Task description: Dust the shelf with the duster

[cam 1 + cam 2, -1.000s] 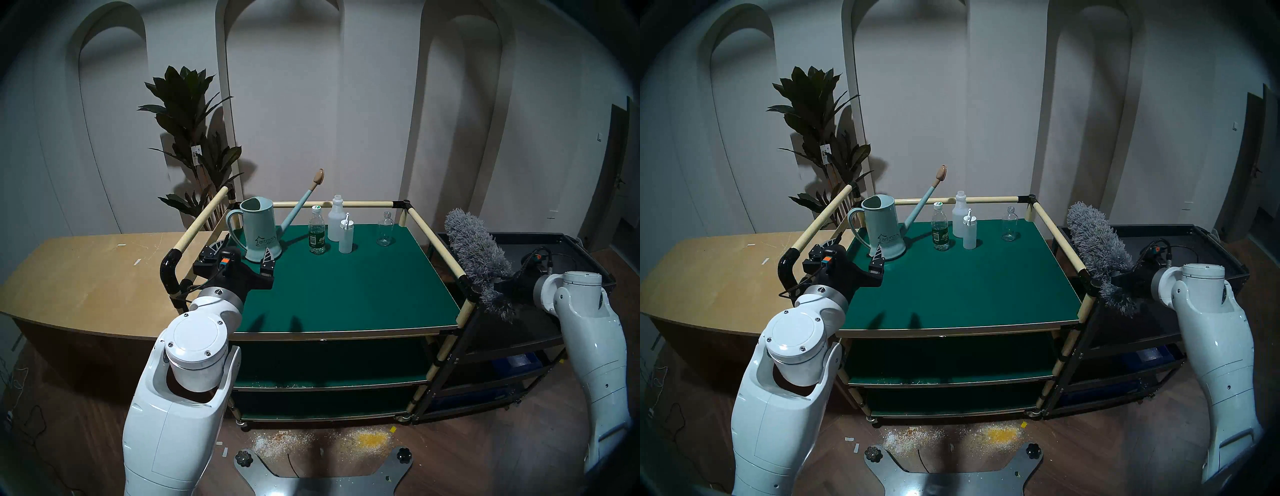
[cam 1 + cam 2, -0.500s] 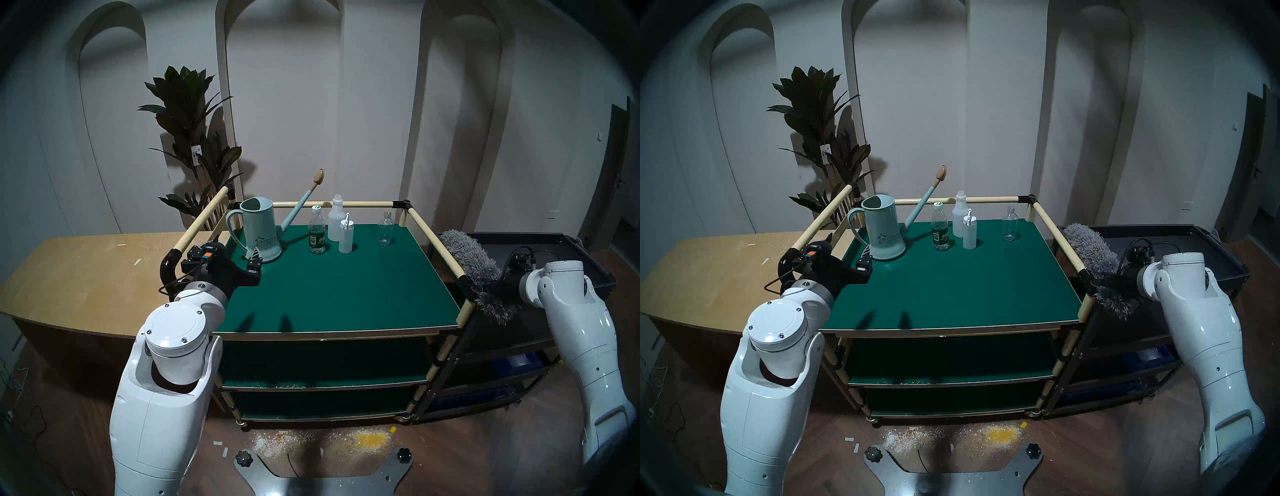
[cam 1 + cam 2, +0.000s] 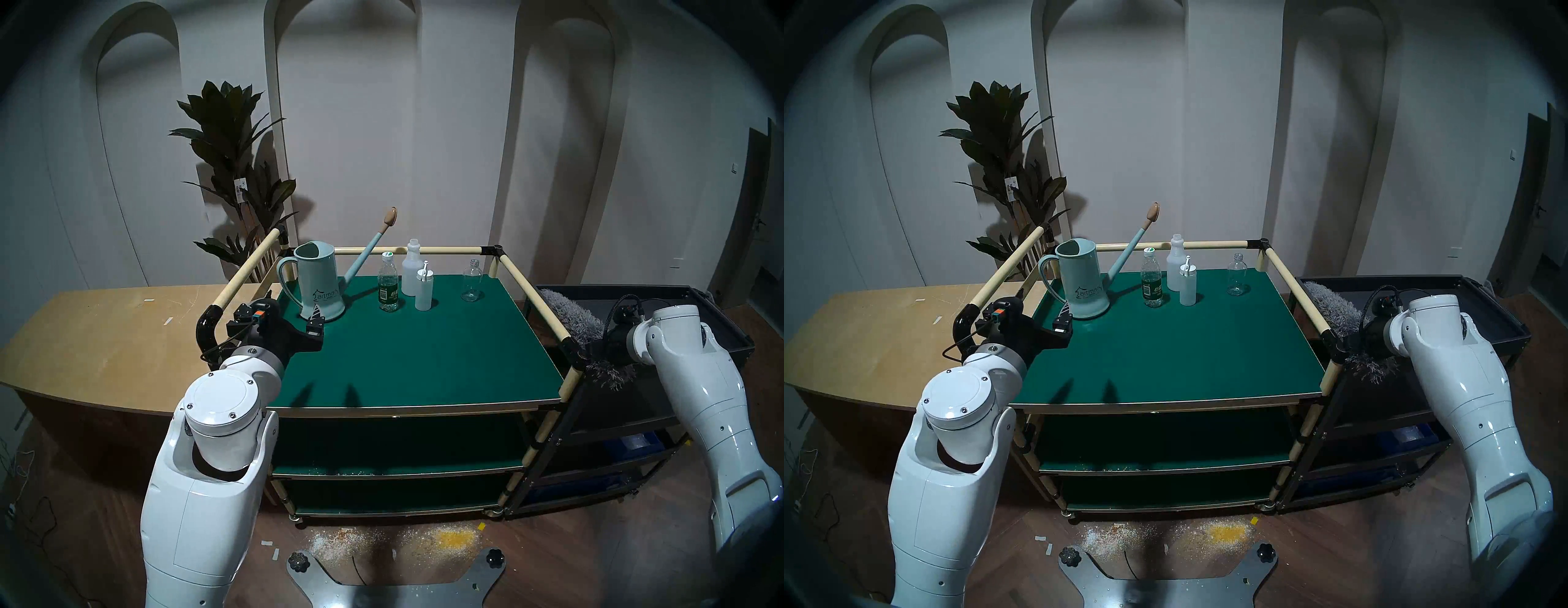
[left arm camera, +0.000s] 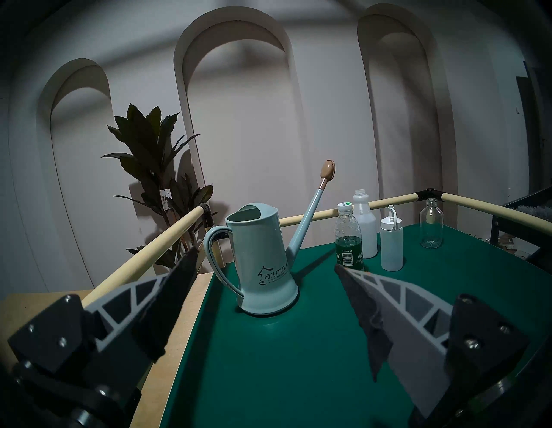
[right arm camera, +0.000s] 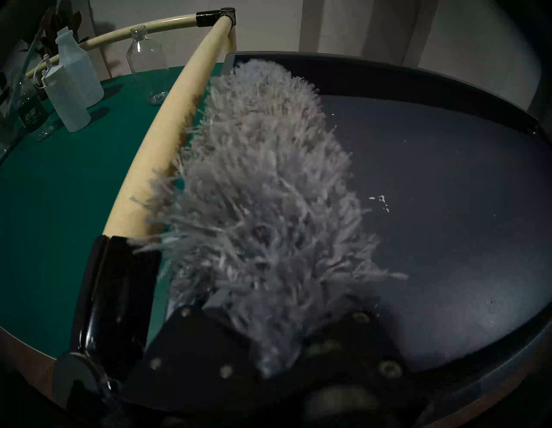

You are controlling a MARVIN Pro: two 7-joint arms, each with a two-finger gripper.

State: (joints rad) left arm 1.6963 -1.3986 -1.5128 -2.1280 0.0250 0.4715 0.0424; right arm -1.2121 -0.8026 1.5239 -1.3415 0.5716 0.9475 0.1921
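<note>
The wide dark-green top board of the three-tier cart, the shelf [image 3: 424, 348], is framed by cream tube rails [image 3: 532, 295] with black corner joints, in a room of white arched wall panels and dark wooden floor strewn with pale and yellow crumbs [image 3: 454, 539]. A light wooden counter [image 3: 106, 335] stands to its left, a tall dark-leaved potted plant [image 3: 231, 170] behind, and a black metal tray cart [image 3: 695, 305] to its right.

At the far edge stand a pale-blue watering can [image 3: 320, 282] lettered "artmark", a clear plastic bottle with a green label [image 3: 388, 282] whose print is too small to read, two white plastic bottles [image 3: 413, 276] and an empty clear glass bottle [image 3: 471, 281].

The left gripper [image 4: 265, 261] hangs level near the can, fingers spread wide and empty; only the left wrist view shows the can standing between them but farther off.

The long fluffy grey microfibre duster [image 5: 263, 185] lies over the black tray, its fringe brushing the right rail. The right gripper [image 5: 268, 352] is buried in the fibres, nearly closed on the duster.
</note>
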